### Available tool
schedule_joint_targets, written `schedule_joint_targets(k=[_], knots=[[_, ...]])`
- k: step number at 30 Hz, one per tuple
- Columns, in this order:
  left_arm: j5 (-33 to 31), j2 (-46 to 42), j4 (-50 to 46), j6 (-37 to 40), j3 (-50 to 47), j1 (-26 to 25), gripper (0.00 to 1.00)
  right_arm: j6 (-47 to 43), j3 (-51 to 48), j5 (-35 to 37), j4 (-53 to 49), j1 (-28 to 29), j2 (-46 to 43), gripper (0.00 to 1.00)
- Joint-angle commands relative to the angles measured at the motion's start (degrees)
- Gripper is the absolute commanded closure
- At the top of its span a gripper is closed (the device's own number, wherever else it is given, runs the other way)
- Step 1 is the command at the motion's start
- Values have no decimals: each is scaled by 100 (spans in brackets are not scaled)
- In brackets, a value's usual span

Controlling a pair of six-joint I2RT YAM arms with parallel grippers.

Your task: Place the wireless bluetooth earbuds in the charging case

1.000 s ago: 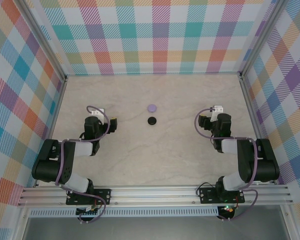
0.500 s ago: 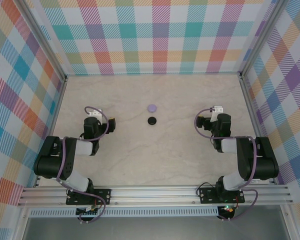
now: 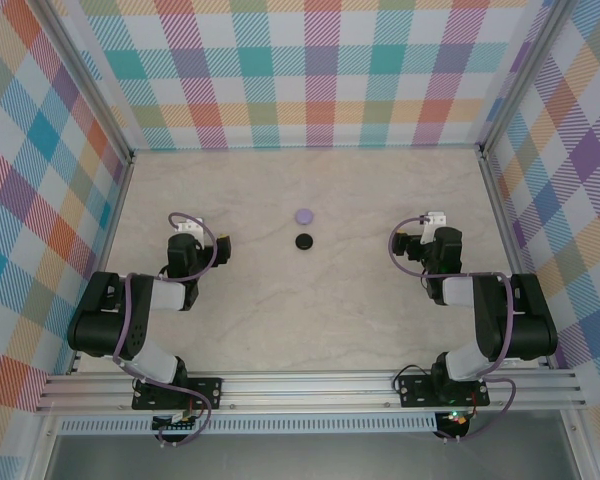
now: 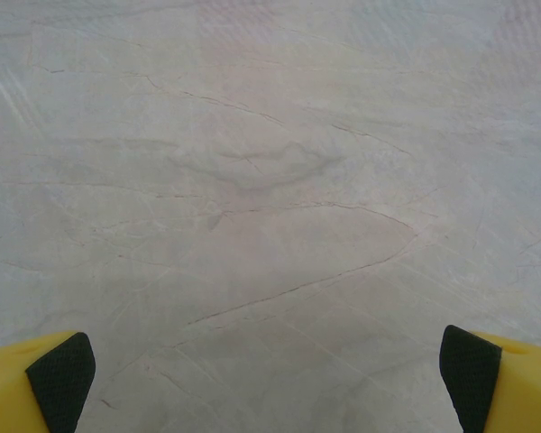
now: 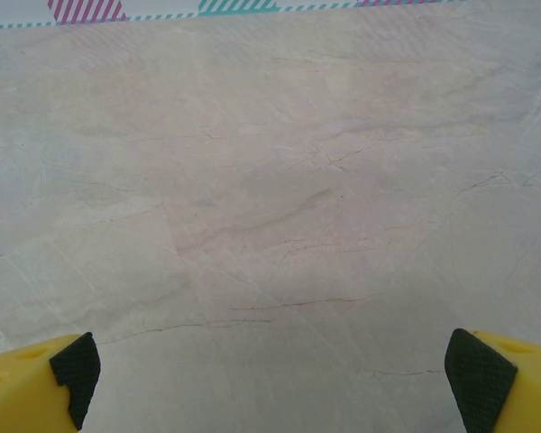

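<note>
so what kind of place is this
Probably a robot test cell, not a home: pastel plaid panel walls box in a pale marble-look tabletop, and two black robot arms are bolted to an aluminium rail at its near edge.

Marbled beige table (image 3: 330, 290), lavender disc (image 3: 303, 215), seemingly black disc (image 3: 303, 241).

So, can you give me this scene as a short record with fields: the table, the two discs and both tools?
table: pale marble-look top, checked walls around it
lavender disc: lies flat mid-table, the farther one from the arms
black disc: lies flat just nearer the arms, small gap between the two
left tool: open, empty, over bare table, left of the discs
right tool: open, empty, over bare table, right of the discs
</note>
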Motion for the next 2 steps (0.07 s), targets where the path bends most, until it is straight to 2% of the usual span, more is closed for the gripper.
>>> schedule_joint_targets(k=[1,2], knots=[[-40,35,82,-48,110,91,0,-36,53,-128,226,-52,23,0],[-38,37,89,-54,110,93,0,-36,53,-128,234,-56,22,0]])
